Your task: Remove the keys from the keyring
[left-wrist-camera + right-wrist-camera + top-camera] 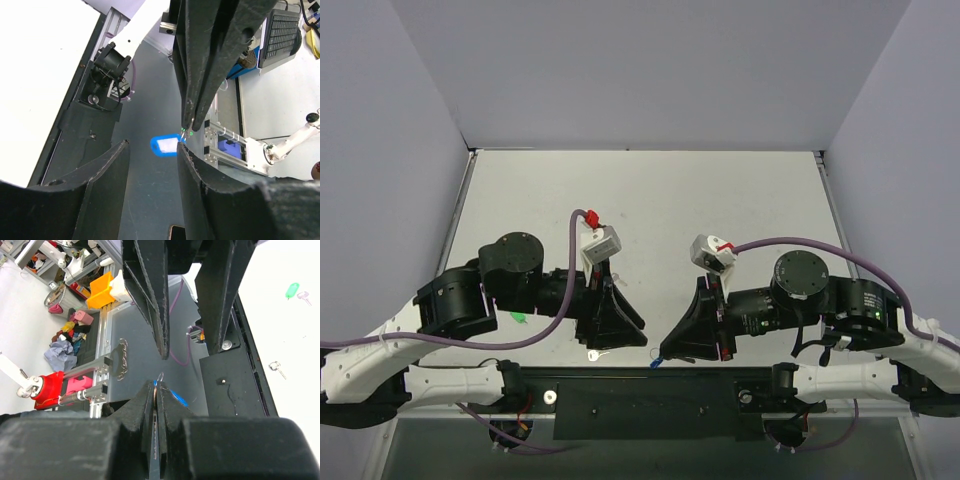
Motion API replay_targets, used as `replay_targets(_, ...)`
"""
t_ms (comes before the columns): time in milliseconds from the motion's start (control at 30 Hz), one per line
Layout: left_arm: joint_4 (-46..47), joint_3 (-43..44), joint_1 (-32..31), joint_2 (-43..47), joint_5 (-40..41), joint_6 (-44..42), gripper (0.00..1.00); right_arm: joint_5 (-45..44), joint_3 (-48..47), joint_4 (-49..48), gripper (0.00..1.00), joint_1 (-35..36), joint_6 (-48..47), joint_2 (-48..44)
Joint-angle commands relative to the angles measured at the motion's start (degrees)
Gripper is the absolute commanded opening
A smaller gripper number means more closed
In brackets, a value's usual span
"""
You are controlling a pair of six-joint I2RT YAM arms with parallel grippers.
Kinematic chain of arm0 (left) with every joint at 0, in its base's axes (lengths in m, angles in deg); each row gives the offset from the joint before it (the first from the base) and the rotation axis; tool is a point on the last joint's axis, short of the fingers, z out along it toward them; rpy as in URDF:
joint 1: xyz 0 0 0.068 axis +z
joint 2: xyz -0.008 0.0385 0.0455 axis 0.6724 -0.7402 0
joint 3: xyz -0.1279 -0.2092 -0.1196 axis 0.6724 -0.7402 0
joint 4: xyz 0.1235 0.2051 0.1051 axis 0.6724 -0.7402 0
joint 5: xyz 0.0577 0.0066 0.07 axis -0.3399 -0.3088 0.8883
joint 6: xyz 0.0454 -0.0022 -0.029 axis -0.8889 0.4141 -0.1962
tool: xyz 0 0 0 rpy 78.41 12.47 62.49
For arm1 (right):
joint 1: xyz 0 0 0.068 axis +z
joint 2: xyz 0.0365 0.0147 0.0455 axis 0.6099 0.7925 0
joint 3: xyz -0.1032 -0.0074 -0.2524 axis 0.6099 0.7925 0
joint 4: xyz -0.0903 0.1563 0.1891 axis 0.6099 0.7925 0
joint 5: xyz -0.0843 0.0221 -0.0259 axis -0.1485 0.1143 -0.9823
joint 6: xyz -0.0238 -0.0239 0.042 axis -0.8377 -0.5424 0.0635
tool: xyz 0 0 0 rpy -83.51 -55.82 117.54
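Observation:
The blue key tag hangs from my right gripper, which is shut on a key on its thin metal ring just past the table's near edge; the tag also shows in the top view. My left gripper is open and empty, its fingers either side of the tag but short of it. In the top view the left gripper and right gripper face each other closely. A small silver key lies loose on the table by the near edge, apart from the tag, and also shows in the right wrist view.
A green tag lies on the table beside the left arm, with a pale key next to it. The black base rail runs along the near edge below both grippers. Grey walls enclose the white table.

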Motion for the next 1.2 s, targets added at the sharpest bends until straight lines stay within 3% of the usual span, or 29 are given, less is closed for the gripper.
replay_targets(0, 5.61, -2.42, 1.84, 0.94, -7.23, 0.6, 0.52, 2.07, -2.01, -2.84, 0.0, -0.55, -0.72, 0.24)
replay_targets(367, 10.54, -3.83, 1.84, 0.68, -10.31, 1.93, 0.5, 2.51, -1.93, -3.46, 0.0, -1.35, -0.72, 0.86)
replay_targets(1167, 11.69, -5.51, 1.84, -1.17, -11.19, 3.33, 0.44, 2.77, -1.57, -5.3, 0.0, -1.87, -0.11, 0.95)
